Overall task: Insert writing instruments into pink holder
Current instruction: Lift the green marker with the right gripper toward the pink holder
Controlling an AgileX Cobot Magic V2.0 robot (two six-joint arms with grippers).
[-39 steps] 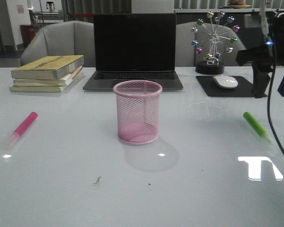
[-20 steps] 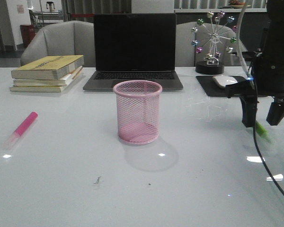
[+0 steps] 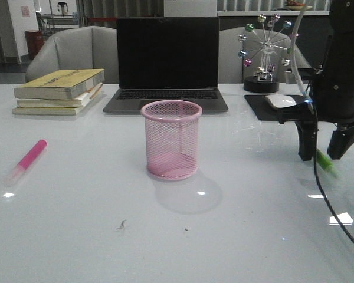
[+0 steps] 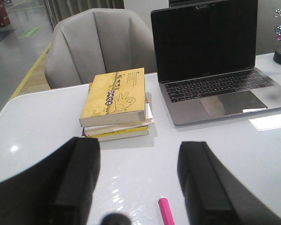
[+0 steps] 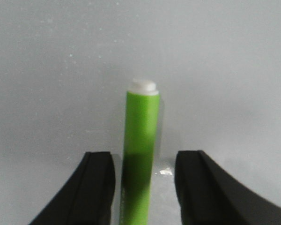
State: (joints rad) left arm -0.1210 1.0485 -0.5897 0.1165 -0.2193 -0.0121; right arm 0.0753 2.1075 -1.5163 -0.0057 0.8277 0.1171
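Observation:
The pink holder [image 3: 171, 140] stands upright at the table's middle, with no marker in it. The green marker [image 3: 325, 161] lies on the table at the right, its white end pointing away in the right wrist view [image 5: 140, 136]. My right gripper [image 3: 324, 154] is open and down at the table with one finger on each side of the marker [image 5: 143, 187]; neither finger presses it. The pink marker [image 3: 26, 160] lies at the far left, and its tip shows between the open fingers of my left gripper [image 4: 140, 187] as a pink end [image 4: 166, 212]. The left gripper is out of the front view.
A dark laptop [image 3: 168, 59] stands behind the holder. A stack of yellow books [image 3: 59, 91] lies at the back left. A white mouse [image 3: 280, 101] on a black pad and a ferris-wheel ornament [image 3: 265, 50] sit at the back right. The right arm's cable [image 3: 327, 206] hangs toward the front.
My right arm has come down and toward the green marker; its open fingers now straddle the marker at table level. The holder and the pink marker have not moved.

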